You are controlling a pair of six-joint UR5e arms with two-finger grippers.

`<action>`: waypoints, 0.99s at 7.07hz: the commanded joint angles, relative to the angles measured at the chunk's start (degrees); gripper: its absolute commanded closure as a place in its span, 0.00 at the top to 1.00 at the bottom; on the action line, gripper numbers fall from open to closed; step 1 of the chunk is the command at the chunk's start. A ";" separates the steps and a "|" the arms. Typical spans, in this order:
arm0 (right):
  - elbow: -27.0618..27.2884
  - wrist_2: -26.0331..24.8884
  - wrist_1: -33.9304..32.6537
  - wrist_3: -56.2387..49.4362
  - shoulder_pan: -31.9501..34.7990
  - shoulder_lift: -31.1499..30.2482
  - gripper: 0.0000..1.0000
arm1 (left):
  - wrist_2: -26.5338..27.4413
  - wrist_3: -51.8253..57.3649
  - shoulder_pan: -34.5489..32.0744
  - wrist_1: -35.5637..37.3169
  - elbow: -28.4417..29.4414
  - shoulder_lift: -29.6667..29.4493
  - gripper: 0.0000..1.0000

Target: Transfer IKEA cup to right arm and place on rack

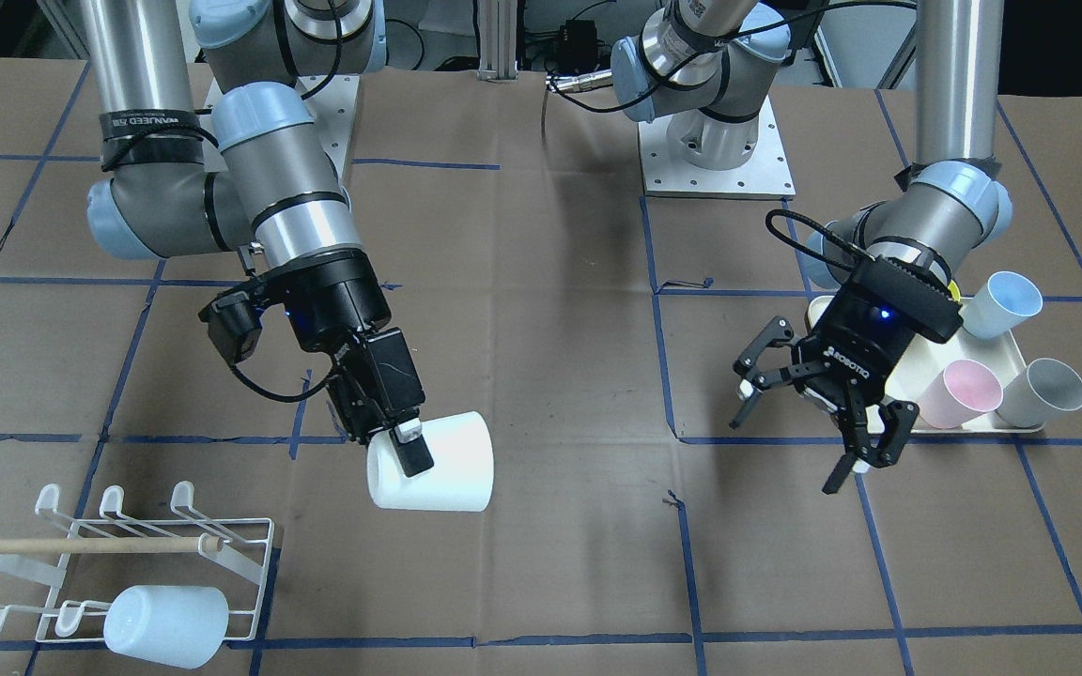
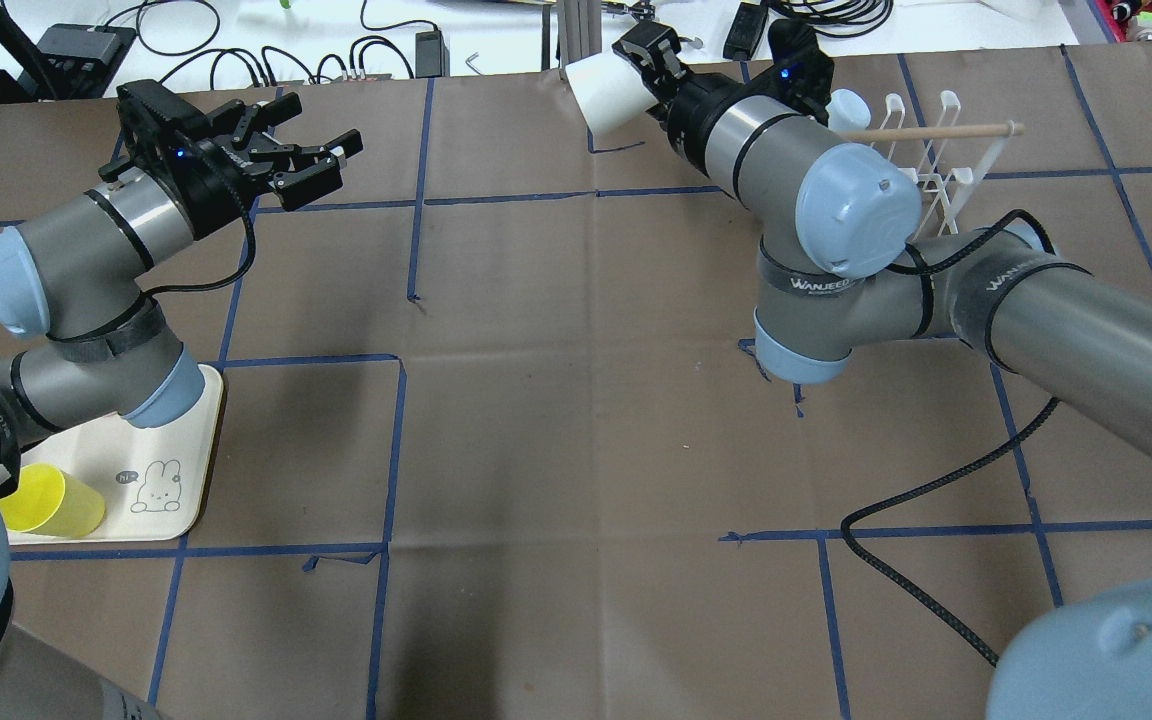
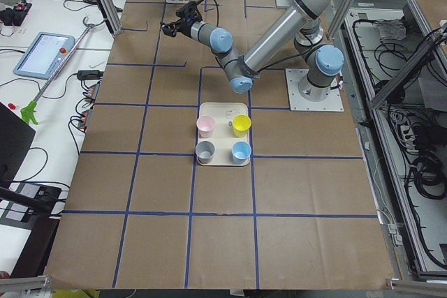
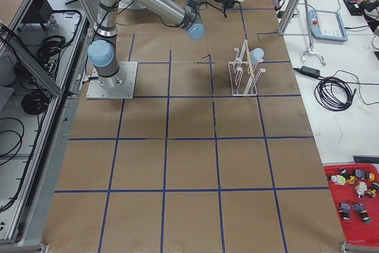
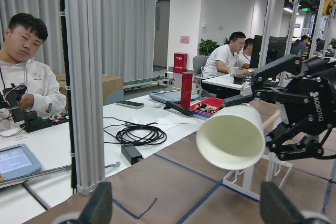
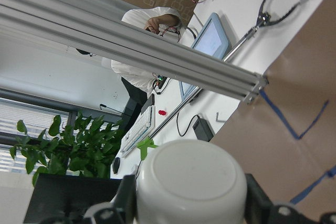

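Observation:
The white IKEA cup (image 1: 433,462) lies on its side in the air, with my right gripper (image 1: 402,449) shut on its sides near the base. The overhead view shows this cup (image 2: 601,92) near the table's far edge, a little left of the white wire rack (image 2: 936,165). In the right wrist view the cup's base (image 6: 191,182) fills the gap between the fingers. The rack (image 1: 118,563) holds a pale cup (image 1: 165,624) on a lower prong. My left gripper (image 1: 799,432) hangs open and holds nothing beside the cream tray (image 1: 1006,352). The left wrist view looks into the cup's mouth (image 5: 231,137).
The tray carries a blue cup (image 1: 1001,305), a pink cup (image 1: 959,394), a grey cup (image 1: 1043,392) and a yellow cup (image 2: 46,500). Blue tape lines grid the brown table. People sit at desks beyond the far edge (image 5: 26,77). A black cable (image 2: 936,530) trails on the right.

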 commanded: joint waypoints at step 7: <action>-3.04 -2.83 13.95 -67.85 -23.57 -5.23 0.02 | 50.44 -11.07 -13.85 -88.22 22.05 15.75 1.00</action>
